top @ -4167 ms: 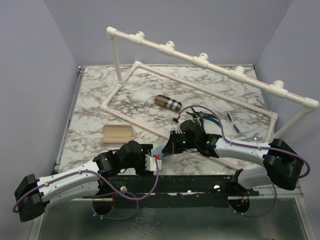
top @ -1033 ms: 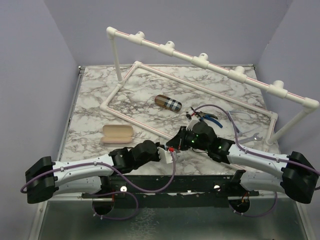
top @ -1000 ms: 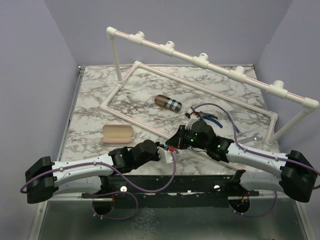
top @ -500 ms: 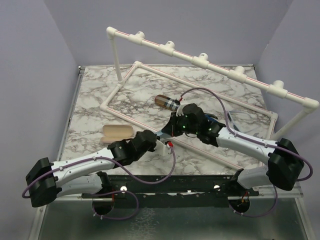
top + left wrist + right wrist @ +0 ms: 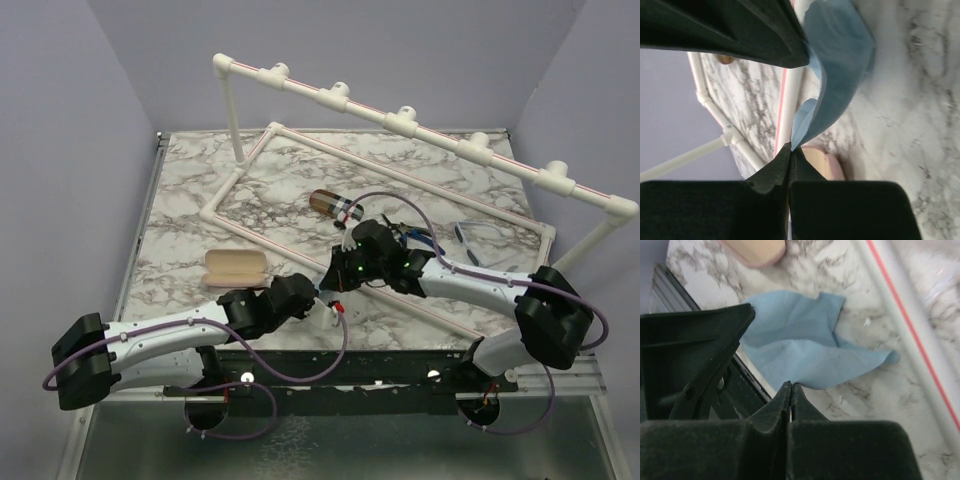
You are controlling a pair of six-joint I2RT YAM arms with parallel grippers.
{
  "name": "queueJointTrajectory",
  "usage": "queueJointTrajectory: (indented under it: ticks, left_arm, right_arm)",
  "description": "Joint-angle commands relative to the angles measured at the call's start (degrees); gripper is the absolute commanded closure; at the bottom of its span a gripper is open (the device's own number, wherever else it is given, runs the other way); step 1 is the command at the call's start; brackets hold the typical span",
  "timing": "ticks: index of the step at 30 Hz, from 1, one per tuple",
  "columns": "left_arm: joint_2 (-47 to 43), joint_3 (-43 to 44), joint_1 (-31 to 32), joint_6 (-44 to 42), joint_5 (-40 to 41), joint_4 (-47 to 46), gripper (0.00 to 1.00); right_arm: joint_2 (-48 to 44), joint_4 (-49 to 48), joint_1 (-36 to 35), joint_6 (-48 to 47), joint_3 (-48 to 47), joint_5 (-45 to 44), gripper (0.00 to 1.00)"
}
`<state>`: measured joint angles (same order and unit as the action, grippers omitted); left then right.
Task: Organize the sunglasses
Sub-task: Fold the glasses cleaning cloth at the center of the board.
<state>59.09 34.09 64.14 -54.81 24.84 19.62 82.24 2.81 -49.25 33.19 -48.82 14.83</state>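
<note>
Left gripper [image 5: 790,150]: closed all the way, pinching one corner of the thin light-blue cloth [image 5: 840,75] right at the fingertips.
Right gripper [image 5: 790,387]: clamped tight too, nipping the cloth's near edge. The cloth spans between the two, all creased.
Where the grippers are: nose to nose, lower centre of the top view, over the near part of the white marble-pattern table [image 5: 190,190].
Sunglasses: the blue-framed sunglasses with pale clear lenses [image 5: 468,243] lie on the table right of centre. They're inside the white PVC pipe frame [image 5: 340,97], just above the right forearm in the picture.
Sunglasses vs grippers: well apart, off to the right of both, and neither gripper touches them.
Nearby stuff: the black-and-blue handled pliers [image 5: 415,238] sit between the sunglasses and the right gripper. A pale pink oblong case [image 5: 235,266] is left of the left gripper.
</note>
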Motion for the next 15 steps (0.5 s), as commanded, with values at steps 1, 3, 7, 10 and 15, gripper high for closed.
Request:
queueJointTrajectory:
  ticks: [1,3,7,10,15]
  left_arm:
    - [-1.2,-1.5,3.2,7.0,-2.8,7.9,1.00]
    - [-1.5,-2.0,4.6,9.0,-3.8,11.2,1.00]
    - [-2.1,-2.0,7.1,11.3,-6.7,16.4,1.00]
    - [-1.4,-1.6,8.9,13.1,-9.4,17.7,1.00]
    - [-1.3,-2.6,10.3,15.3,-13.0,19.7,1.00]
  right_arm:
    - [3.0,-3.1,-4.0,4.6,3.4,5.4,1.00]
    - [3.0,-4.6,-4.8,6.2,5.1,5.4,0.99]
    - [2.6,-5.8,-6.9,9.1,7.6,5.6,0.99]
    - [3.9,-5.9,-9.6,10.7,7.6,6.6,0.99]
    - [5.2,-8.3,-11.8,14.4,9.2,7.0,0.99]
